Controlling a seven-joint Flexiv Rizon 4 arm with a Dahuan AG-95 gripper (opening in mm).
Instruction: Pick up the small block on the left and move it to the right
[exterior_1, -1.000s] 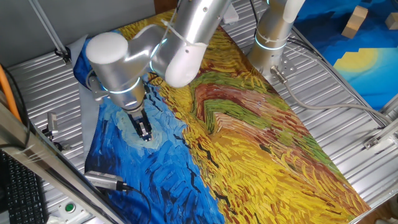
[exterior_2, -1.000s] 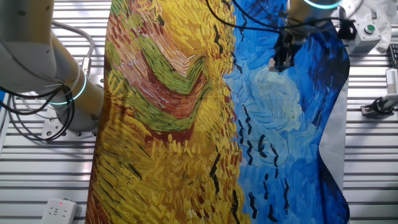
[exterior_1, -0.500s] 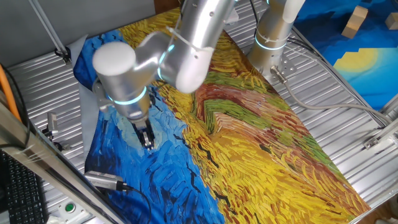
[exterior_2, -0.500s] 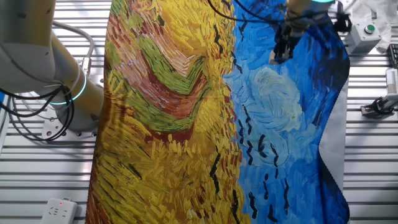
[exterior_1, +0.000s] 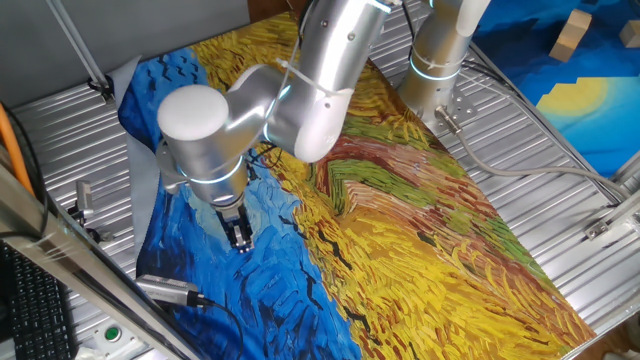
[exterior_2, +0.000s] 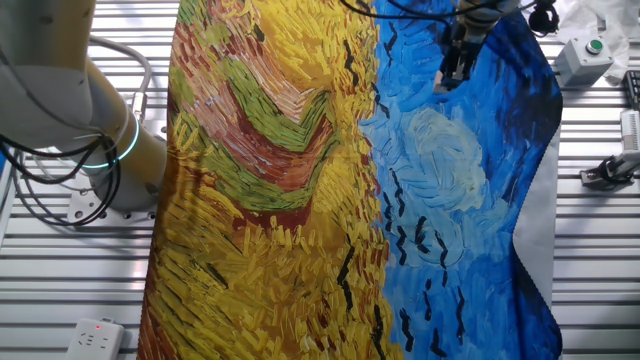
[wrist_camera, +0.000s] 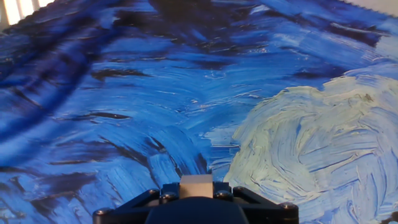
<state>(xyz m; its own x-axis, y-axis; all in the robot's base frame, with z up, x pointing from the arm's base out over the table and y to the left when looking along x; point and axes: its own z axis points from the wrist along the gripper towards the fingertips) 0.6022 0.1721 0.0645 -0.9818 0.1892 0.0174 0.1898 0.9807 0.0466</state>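
Hand view: gripper (wrist_camera: 196, 198) clamps the small block (wrist_camera: 196, 185) between its fingers, apparently just clear of the painted cloth (wrist_camera: 124, 93), over blue strokes beside the pale swirl (wrist_camera: 317, 143).

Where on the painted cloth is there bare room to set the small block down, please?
The yellow field of the painted cloth, right of the gripper holding the small block, lies bare. It is crowded only by the robot base at the far edge.
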